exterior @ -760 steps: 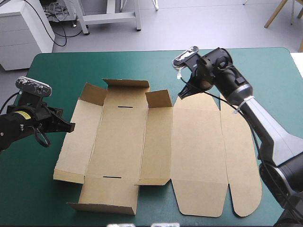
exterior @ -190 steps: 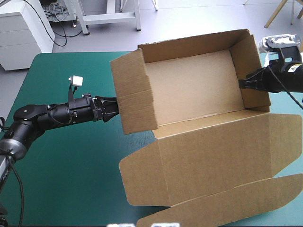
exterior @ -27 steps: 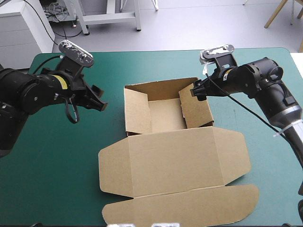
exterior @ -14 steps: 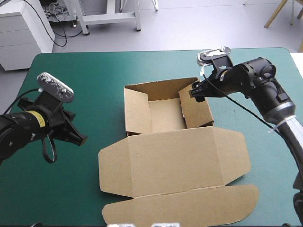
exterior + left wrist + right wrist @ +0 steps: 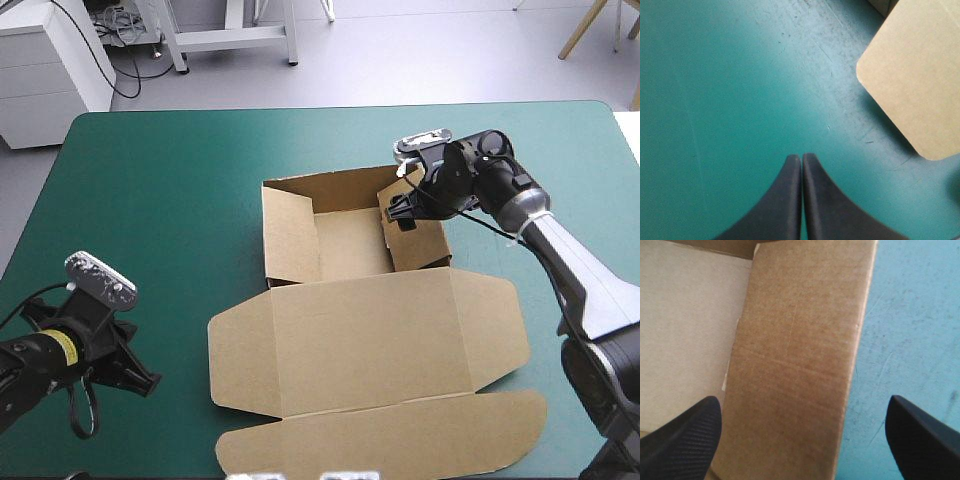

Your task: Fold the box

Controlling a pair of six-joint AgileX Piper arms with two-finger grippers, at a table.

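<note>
High view shows us the brown box (image 5: pixel 360 330) at the middle of the teal-green table (image 5: pixel 160 180), an open tray with its walls up toward the far edge and its lid flat toward the near edge. The right gripper (image 5: pixel 400 208) sits at the tray's right wall (image 5: pixel 800 340), its fingers (image 5: pixel 685 440) spread wide to either side of that wall, and we cannot tell if they touch it. The left gripper (image 5: pixel 150 384) hangs by the table's near-left corner, well apart from the box, its fingers (image 5: pixel 785 200) pressed together, a rounded lid corner (image 5: pixel 910 85) ahead and to one side.
</note>
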